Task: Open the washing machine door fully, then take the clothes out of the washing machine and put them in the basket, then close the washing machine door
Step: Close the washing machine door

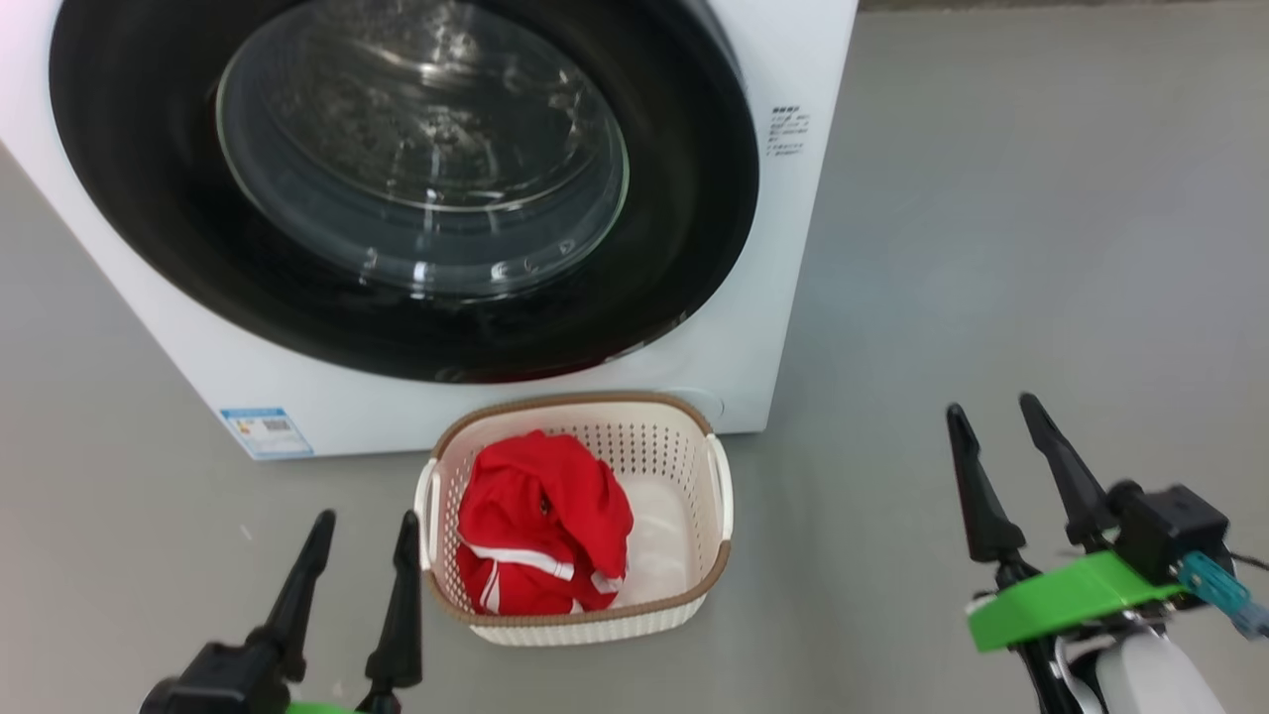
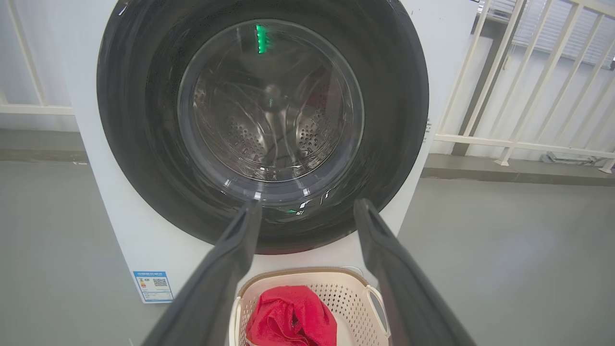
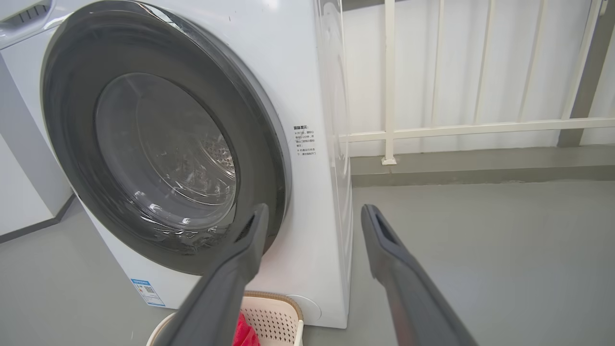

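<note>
The washing machine door (image 1: 397, 188) looks shut behind the basket (image 1: 585, 400) holding the red clothes (image 1: 540, 526). The left gripper (image 1: 366, 517) and right gripper (image 1: 991, 404) flank it, both spread. I'd check the door sits flush.

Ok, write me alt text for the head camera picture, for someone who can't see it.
A red garment lies in a small cream basket on the grey floor, right in front of a white washing machine whose round black-rimmed door is shut. The robot's left gripper and right gripper hang open and empty on either side of the basket.
</note>
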### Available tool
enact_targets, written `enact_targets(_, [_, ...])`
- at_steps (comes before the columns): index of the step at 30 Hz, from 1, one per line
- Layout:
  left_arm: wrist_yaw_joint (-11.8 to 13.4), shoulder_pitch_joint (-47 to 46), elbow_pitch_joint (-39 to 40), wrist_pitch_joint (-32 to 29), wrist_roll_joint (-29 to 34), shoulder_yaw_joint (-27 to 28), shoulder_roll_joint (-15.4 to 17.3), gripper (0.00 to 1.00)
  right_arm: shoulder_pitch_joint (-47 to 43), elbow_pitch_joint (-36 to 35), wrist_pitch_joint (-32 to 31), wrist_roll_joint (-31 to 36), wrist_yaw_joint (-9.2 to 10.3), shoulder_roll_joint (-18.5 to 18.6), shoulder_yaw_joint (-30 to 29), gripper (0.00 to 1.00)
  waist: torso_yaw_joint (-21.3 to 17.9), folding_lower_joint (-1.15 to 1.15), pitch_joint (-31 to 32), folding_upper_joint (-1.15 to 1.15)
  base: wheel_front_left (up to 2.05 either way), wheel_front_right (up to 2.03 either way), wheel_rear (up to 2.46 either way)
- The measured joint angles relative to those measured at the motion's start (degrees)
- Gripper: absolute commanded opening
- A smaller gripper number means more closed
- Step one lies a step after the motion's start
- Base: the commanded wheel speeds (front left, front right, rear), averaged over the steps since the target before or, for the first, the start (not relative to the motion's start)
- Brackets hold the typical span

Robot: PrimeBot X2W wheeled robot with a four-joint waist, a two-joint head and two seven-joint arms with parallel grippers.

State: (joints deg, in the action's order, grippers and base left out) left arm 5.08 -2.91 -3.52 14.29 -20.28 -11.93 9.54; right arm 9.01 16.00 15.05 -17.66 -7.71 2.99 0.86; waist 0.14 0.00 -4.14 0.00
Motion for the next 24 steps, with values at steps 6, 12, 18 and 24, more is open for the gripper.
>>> enact_targets(6, [-0.1,3.8,0.3,0.0,0.7,2.1,-0.4,1.00,-5.3,-3.7,0.0,1.7,0.01,-0.2,-3.4,1.00,-1.0,0.00,2.9,0.00,0.00,0.00,0.00])
enact_targets(12, [-0.8,5.7,0.3,0.0,1.1,4.2,-1.0,1.00,-9.4,-7.6,0.0,3.9,0.01,-0.4,-6.1,1.00,-1.9,0.00,5.1,0.00,0.00,0.00,0.00])
enact_targets(18, [-2.6,8.0,0.8,0.0,1.8,7.1,-1.5,1.00,-14.3,-10.9,0.0,4.1,0.01,-0.8,-7.8,1.00,-2.2,0.00,6.8,0.00,0.00,0.00,0.00])
enact_targets(24, [-3.7,8.9,0.7,0.0,2.8,8.8,-2.7,1.00,-16.9,-12.0,0.0,3.5,0.01,-0.9,-8.0,1.00,-2.1,0.00,7.6,0.00,0.00,0.00,0.00])
